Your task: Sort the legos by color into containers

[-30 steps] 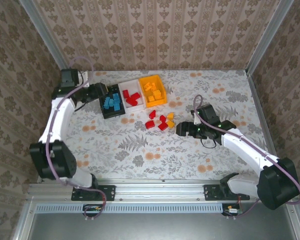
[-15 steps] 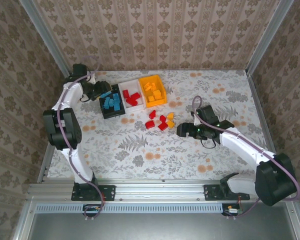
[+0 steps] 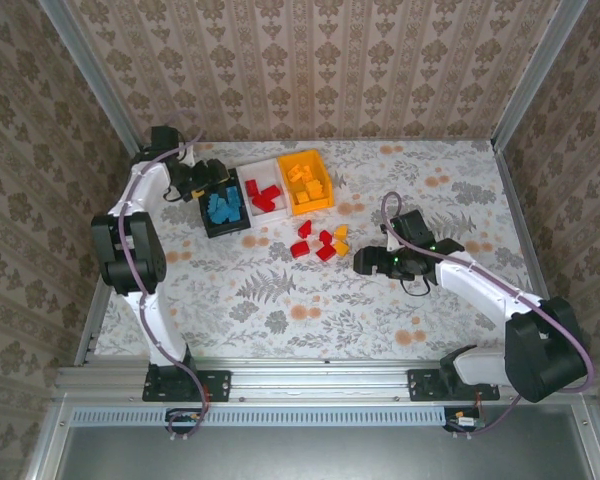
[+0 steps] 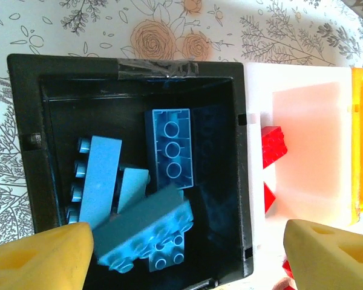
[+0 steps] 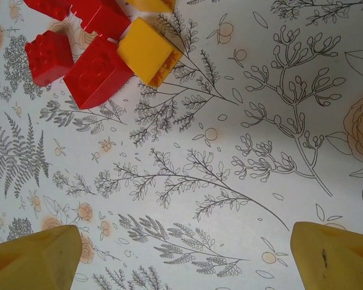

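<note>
The left gripper hung over the black bin at the far left of the table. In its wrist view, the left fingers stood wide apart with nothing between them. Directly beneath lay the light blue bricks, piled loosely inside the black bin, some flat and some tilted on one another. The white bin adjoined the black bin on the right and held red bricks. Their exact count could not be read from where I stood. The orange-yellow bin completed the row and held yellow bricks.

The right gripper sat low over the table, just right of the loose cluster of unsorted bricks lying in front of the bins. Its fingers were likewise spread wide and gripped nothing. In its wrist view, loose red pieces touched one yellow piece, all resting on the floral surface ahead of the open jaws.
</note>
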### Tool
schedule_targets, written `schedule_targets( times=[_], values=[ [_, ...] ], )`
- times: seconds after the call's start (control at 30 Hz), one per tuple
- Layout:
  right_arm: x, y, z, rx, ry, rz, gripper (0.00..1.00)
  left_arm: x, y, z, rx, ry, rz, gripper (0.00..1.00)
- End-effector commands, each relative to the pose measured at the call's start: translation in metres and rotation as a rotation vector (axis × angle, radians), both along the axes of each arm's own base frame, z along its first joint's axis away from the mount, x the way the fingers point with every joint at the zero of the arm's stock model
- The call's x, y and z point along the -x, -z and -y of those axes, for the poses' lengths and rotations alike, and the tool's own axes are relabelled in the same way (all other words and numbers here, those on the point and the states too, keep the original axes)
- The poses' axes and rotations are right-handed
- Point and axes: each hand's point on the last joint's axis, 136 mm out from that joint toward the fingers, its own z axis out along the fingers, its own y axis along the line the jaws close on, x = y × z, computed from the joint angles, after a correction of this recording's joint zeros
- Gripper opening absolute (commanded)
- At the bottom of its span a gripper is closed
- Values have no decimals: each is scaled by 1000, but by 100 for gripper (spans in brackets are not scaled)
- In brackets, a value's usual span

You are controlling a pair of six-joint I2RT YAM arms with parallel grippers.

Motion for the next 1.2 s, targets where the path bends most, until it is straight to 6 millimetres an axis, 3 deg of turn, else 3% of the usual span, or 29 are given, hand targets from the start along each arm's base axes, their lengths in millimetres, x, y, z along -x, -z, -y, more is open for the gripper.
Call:
schedule_targets(
  times=[0.0, 0.23, 0.43, 0.6, 0.7, 0.83, 1.0, 1.17],
  values=[
    [-10, -13, -3, -13, -10, 33, 91, 2, -20, 0, 15, 13, 33, 84],
    [-19, -31, -10, -34, -11, 45, 91, 35, -59, 16, 41, 50, 147, 84],
    [-35, -41, -22, -39, -6, 15, 92, 94, -85, 44, 24, 173, 204, 85],
    [-45, -42, -44, 27, -67, -37, 91, 151, -97, 43, -43, 242, 243, 87],
    [-56, -34, -57, 88, -127, -85, 90, 179, -94, 37, -92, 280, 234, 87],
    [-82, -22, -57, 203, -137, -108, 88, 203, -77, 31, -107, 323, 217, 90],
    [-114, -5, -58, 291, -121, -139, 82, 211, -52, 27, -45, 297, 186, 90],
    [-131, 11, -59, 328, -96, -168, 74, 209, -38, 30, -21, 302, 171, 90]
  ],
)
